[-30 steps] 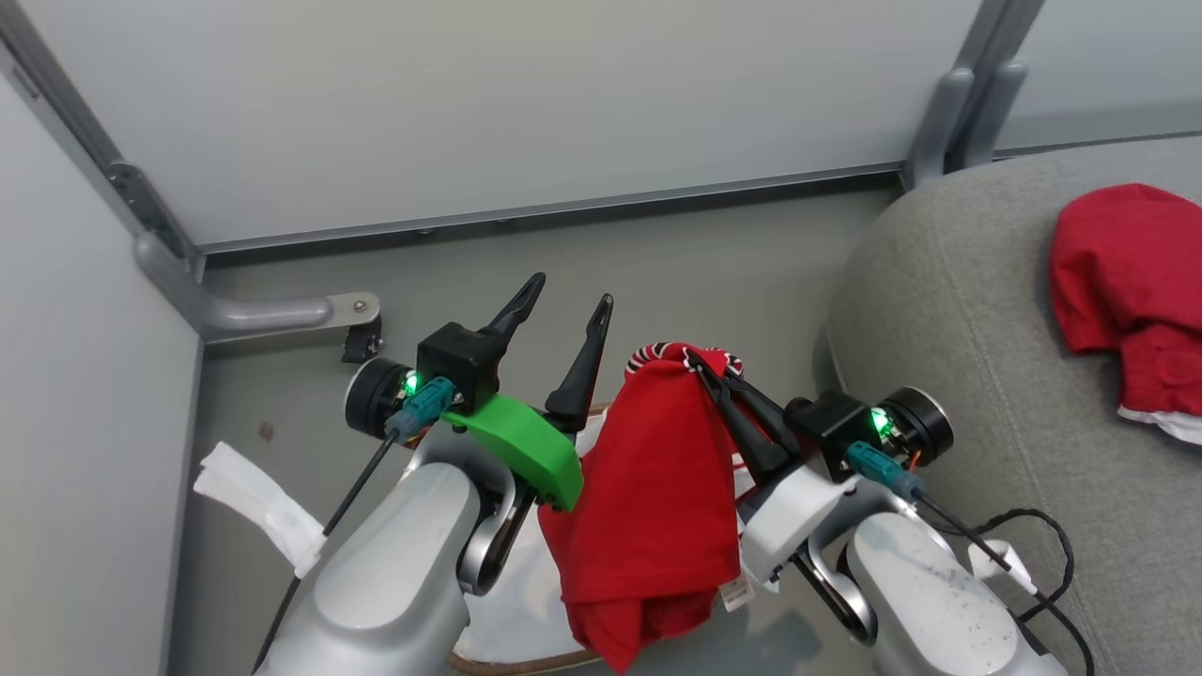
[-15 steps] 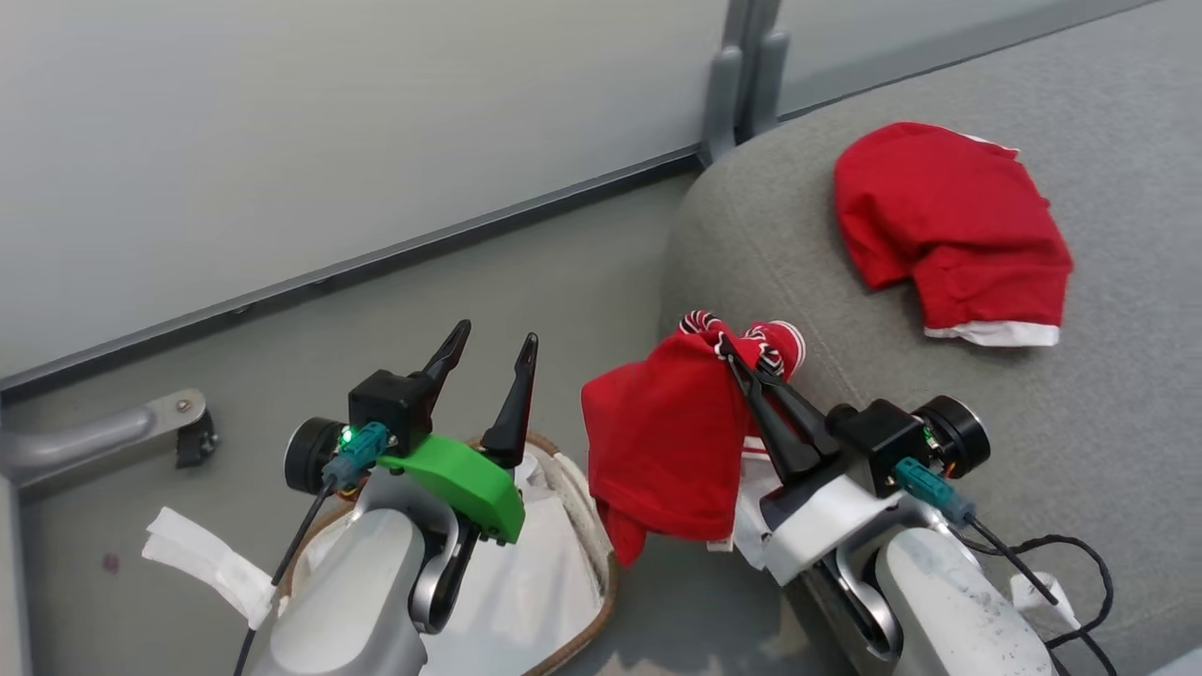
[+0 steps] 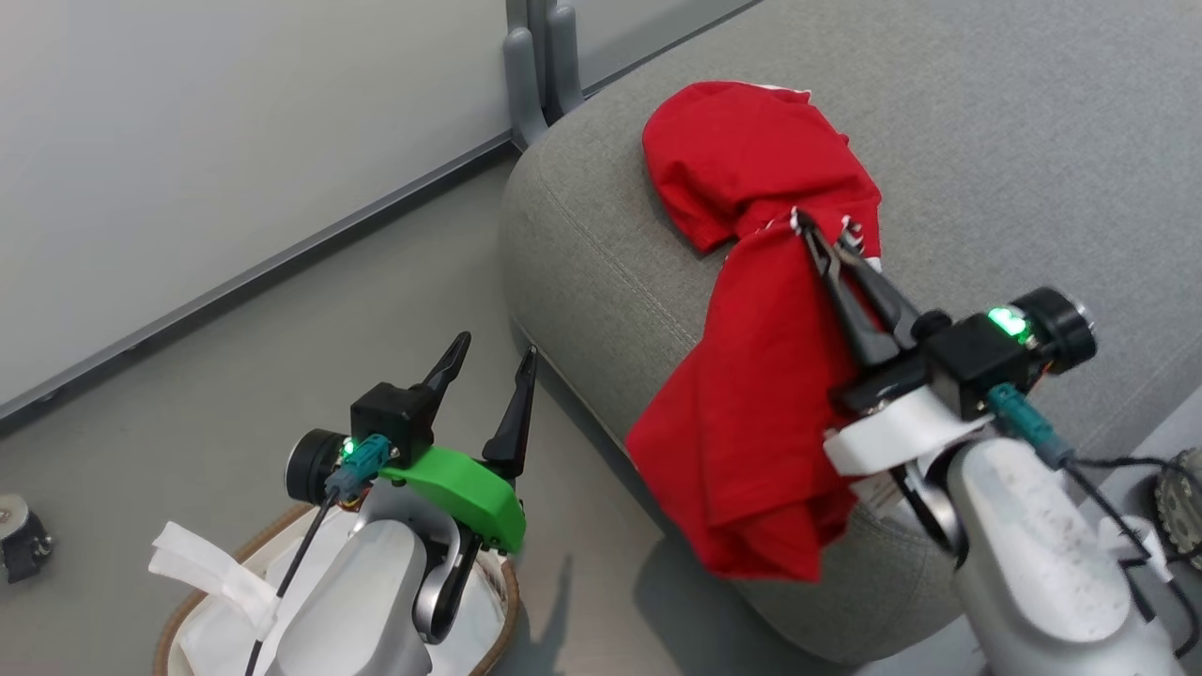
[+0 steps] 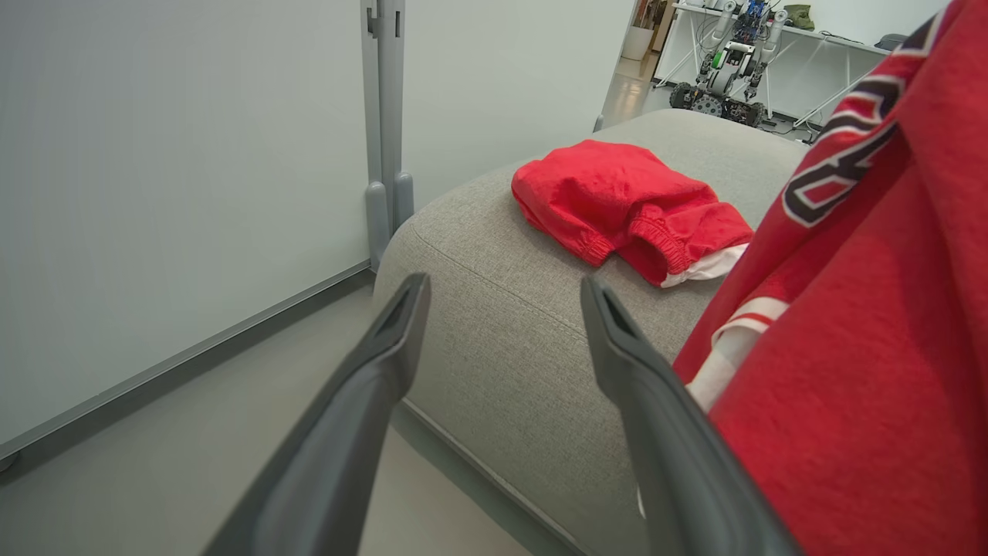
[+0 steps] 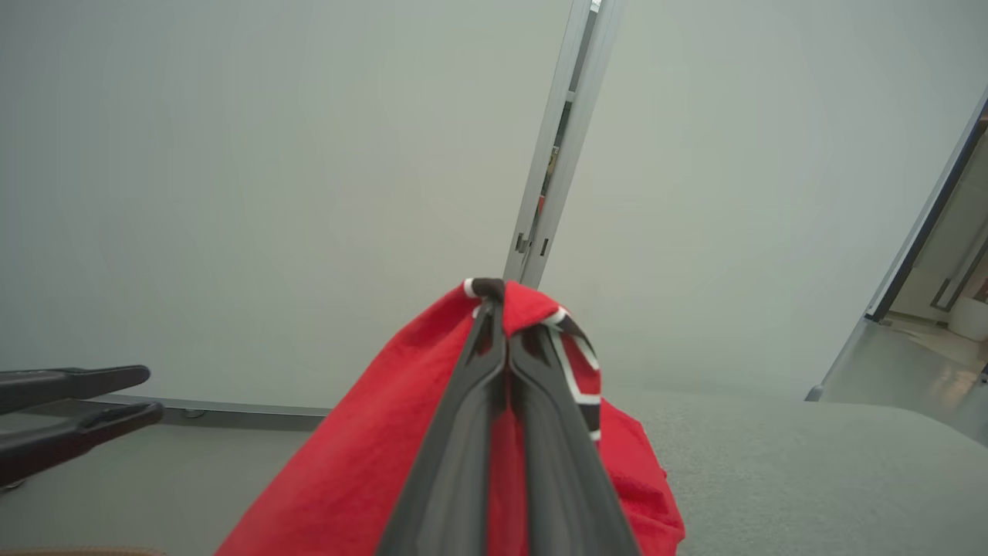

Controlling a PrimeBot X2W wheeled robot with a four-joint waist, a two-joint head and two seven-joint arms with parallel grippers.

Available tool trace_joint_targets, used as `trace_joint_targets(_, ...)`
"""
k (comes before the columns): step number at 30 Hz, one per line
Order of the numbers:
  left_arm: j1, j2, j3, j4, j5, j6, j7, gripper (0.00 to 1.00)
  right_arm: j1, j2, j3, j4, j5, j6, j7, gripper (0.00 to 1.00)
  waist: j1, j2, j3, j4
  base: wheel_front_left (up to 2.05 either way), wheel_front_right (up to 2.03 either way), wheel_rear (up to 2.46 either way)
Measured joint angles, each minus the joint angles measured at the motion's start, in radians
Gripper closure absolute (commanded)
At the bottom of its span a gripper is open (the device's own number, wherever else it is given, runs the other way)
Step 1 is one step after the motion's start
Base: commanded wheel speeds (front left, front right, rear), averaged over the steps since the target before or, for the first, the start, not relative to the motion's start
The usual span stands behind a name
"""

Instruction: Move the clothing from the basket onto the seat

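- right claw (image 3: pixel 817 233), right of ctr in head view: fingers pressed together, clamped on a bunch of the jersey (image 3: pixel 751 394) at its white-black trim. Right wrist view shows the two dark fingers meeting w/ the trim pinched at their tips.
- jersey hangs from that grip in a long red fold. In head view it crosses the seat (image 3: pixel 601 253) at its rounded front corner, and its lower hem reaches past the cushion edge toward the floor (image 3: pixel 310 376) (whether the cloth rests on the cushion or hangs just clear, can't tell).
- Lettering w/ black-white outline shows on the jersey at the right edge of the left wrist view.
- red garment (image 3: pixel 742 160), crumpled, lies on top of the seat, upper ctr of head view, just above the right claw's tips. A white edge on it shows in the left wrist view.
- seat: grey fabric w/ a seam line round the corner, taking the right half of head view.
- left claw (image 3: pixel 495 345), lower left of ctr in head view: fingers apart, nothing btw them, pointing up-frame. It is over the floor beside the seat, apart from the jersey.
- basket (image 3: pixel 510 587) at bottom left, partly under the left forearm: brown rim, white liner (image 3: pixel 202 573) inside.
- Pale wall panel (image 3: pixel 188 141) at upper left, grey post (image 3: pixel 535 66) at top ctr next to the seat's corner, small caster (image 3: pixel 19 540) at the left edge.
- Another robot (image 4: pixel 729 66) far in the bg, top right of the left wrist view.
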Motion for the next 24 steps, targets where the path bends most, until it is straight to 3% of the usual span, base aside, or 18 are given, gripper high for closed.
trace_joint_targets(7, -0.013, 0.010, -0.002, 0.006, 0.019, -0.008, 0.000, 0.00, -0.269, -0.135, -0.034, -0.001, -0.033, 0.000, 0.000, 1.00, 0.0000, 0.0000, 0.062, -0.018, 0.00, 0.00, 0.00)
trace_joint_targets(15, -0.052, 0.036, -0.022, -0.013, 0.040, -0.011, 0.000, 0.00, -0.611, -0.268, -0.082, 0.145, -0.104, 0.000, 0.000, 1.00, 0.0000, 0.0000, 0.141, -0.006, 0.00, 0.00, 0.00)
trace_joint_targets(20, -0.092, 0.052, -0.061, -0.020, 0.040, -0.012, 0.000, 0.00, -0.721, -0.309, -0.112, 0.250, -0.161, 0.000, 0.000, 1.00, 0.0000, 0.0000, 0.198, 0.024, 0.00, 0.00, 0.00)
trace_joint_targets(24, -0.136, 0.076, -0.099, -0.040, 0.038, -0.012, 0.000, 0.00, -0.737, -0.304, -0.185, 0.333, -0.194, 0.000, 0.000, 1.00, 0.0000, 0.0000, 0.253, 0.053, 0.00, 0.00, 0.00)
